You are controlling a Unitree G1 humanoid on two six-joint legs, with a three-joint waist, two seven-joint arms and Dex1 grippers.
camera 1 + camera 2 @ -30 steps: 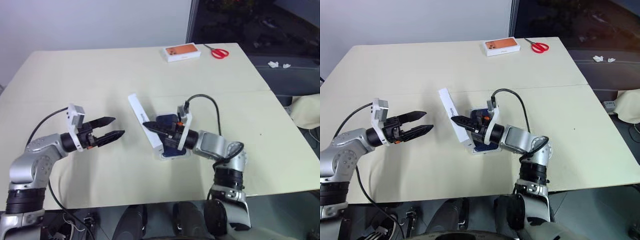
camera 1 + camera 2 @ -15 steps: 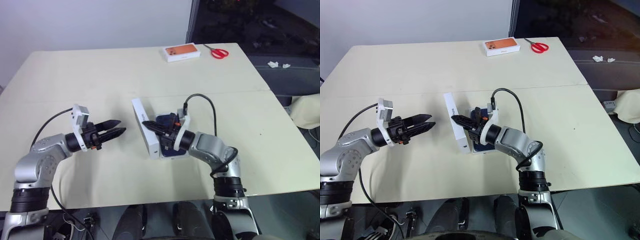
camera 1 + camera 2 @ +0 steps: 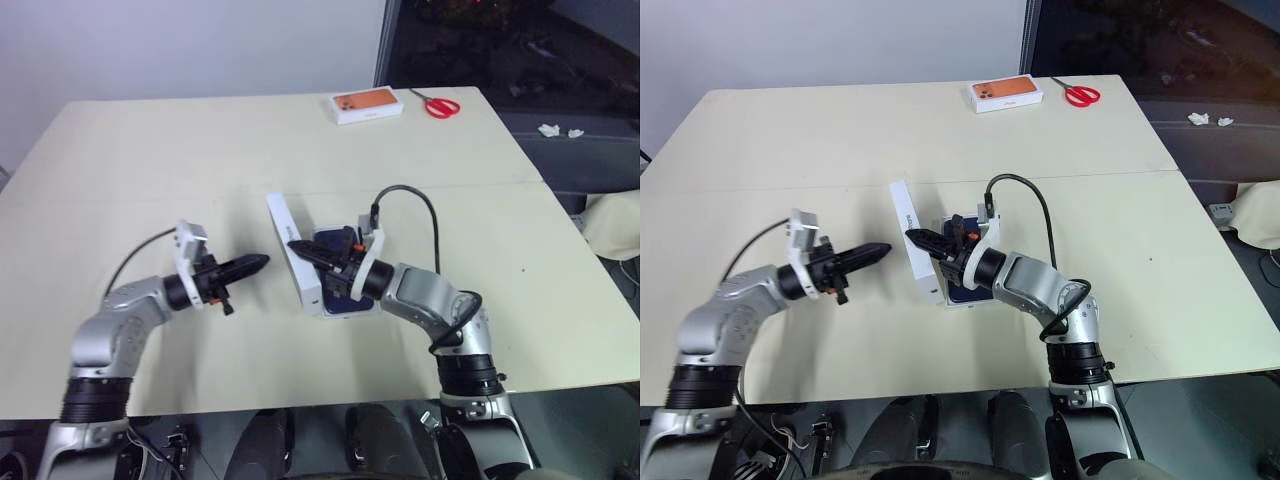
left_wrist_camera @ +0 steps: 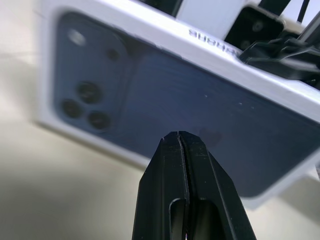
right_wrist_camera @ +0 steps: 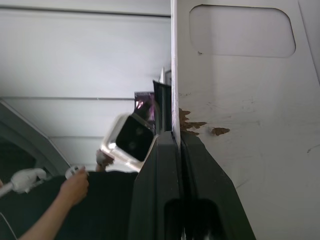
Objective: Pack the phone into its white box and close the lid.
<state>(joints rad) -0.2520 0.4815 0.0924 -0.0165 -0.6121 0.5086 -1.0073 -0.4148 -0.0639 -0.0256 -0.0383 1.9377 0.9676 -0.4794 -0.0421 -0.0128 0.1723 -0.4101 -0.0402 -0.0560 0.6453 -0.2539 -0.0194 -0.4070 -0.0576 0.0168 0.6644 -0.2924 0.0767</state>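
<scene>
The lid stands tilted on its long edge near mid-table, just left of the white box, which lies flat with the phone showing dark blue inside it. The right gripper pinches the lid's upper side wall, fingers clamped on the thin cardboard, as the right wrist view shows, with the plain white inside of the lid beside the fingers. The left gripper has its fingers pressed together with nothing between them, tip close to the lid's printed outer face, aimed at it from the left; touching or just short cannot be told.

Risks: the hold is on one thin wall only, so the lid could pivot or slip out as it swings over. A closed-tip push from the left could shove the lid sideways instead of tipping it, or skid off the glossy print. If the lid comes down skewed it will likely catch on the box rim and not seat, or drag the box along the table.

The lid's long axis runs near to far, slanted a little to the left at the far end; printed face points left, open side right toward the box. The box's long axis lies roughly parallel to it.
</scene>
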